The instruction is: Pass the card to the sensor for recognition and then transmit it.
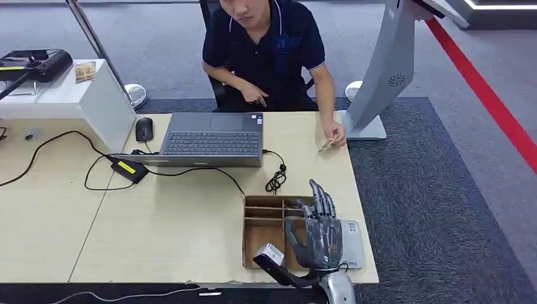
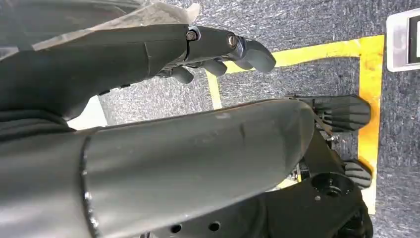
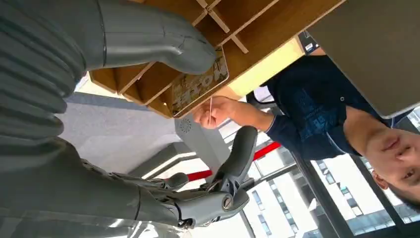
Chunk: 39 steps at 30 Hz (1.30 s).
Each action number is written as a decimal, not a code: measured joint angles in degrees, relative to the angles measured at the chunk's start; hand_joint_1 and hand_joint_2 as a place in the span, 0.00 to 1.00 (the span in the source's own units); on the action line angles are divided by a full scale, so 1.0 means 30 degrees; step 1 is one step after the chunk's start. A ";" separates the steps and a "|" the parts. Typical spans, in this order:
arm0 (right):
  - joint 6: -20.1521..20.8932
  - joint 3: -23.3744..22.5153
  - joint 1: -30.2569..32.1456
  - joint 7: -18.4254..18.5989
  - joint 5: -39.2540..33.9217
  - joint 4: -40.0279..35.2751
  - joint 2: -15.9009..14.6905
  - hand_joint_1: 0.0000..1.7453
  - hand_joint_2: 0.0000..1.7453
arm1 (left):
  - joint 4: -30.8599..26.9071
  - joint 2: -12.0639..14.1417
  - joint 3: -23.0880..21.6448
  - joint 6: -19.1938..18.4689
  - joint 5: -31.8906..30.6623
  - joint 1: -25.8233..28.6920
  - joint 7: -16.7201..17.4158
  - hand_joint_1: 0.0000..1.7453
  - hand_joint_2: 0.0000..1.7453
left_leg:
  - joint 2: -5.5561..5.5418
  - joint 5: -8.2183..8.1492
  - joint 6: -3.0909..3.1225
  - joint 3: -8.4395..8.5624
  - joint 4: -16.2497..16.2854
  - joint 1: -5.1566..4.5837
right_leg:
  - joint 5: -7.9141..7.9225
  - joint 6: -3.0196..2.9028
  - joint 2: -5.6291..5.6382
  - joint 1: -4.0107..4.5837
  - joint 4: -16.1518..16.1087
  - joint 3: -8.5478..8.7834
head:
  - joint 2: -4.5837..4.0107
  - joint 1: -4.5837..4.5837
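Note:
The person across the table pinches a small pale card [image 1: 326, 145] over the table's far right edge; it is seen edge-on in the right wrist view [image 3: 210, 110]. My right hand [image 1: 320, 231] hovers with fingers spread and nothing in them, over a compartmented cardboard box [image 1: 263, 221] and a flat grey sensor [image 1: 354, 244] beside it. In the right wrist view the thumb [image 3: 163, 39] and fingers [image 3: 237, 158] stand wide apart, and a printed card [image 3: 200, 84] lies in a box compartment. My left hand [image 2: 223, 47] hangs over the floor, holding nothing.
An open laptop [image 1: 212, 139] sits mid-table with a mouse [image 1: 144, 128], a power brick [image 1: 130, 168] and trailing cables. A white unit [image 1: 82, 104] stands at the far left. A grey kiosk stand [image 1: 386, 69] rises by the table's far right corner.

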 joint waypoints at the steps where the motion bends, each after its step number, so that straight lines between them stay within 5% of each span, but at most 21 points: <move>1: 0.0000 -0.0007 -0.0030 0.0000 0.0000 0.0066 0.0007 0.43 1.00 | 0.0000 0.0000 0.0000 0.0000 0.0000 -0.0001 0.0000 0.00 0.00 | 0.0000 0.0000 0.0000 0.0000 0.0000 0.0000 | 0.0000 0.0000 0.0000 0.0000 0.0000 0.0000 | 0.0000 0.0000; 32: 0.0000 -0.0590 -0.0594 0.0656 0.0087 0.1654 -0.0102 0.41 1.00 | 0.0000 0.0051 0.0000 -0.0036 0.0000 0.0000 0.0000 0.00 0.00 | 0.0001 0.0000 0.0000 0.0001 0.0000 0.0000 | 0.0000 0.0000 0.0000 0.0000 -0.0002 -0.0002 | 0.0000 0.0000; 35: 0.0000 -0.0612 -0.0641 0.0773 0.0124 0.1747 -0.0102 0.48 1.00 | 0.0000 0.0051 0.0000 -0.0036 0.0000 0.0000 0.0000 0.00 0.00 | 0.0001 0.0000 0.0000 0.0001 0.0000 0.0000 | 0.0000 0.0000 0.0000 0.0000 -0.0001 -0.0003 | 0.0000 0.0000; 39: -0.0007 -0.0677 -0.0675 0.0830 0.0168 0.1799 -0.0109 0.80 1.00 | 0.0000 0.0051 0.0000 -0.0036 0.0000 0.0000 0.0000 0.00 0.00 | 0.0001 -0.0001 0.0000 0.0000 0.0000 0.0000 | 0.0000 0.0000 0.0000 0.0000 -0.0001 -0.0003 | 0.0000 0.0000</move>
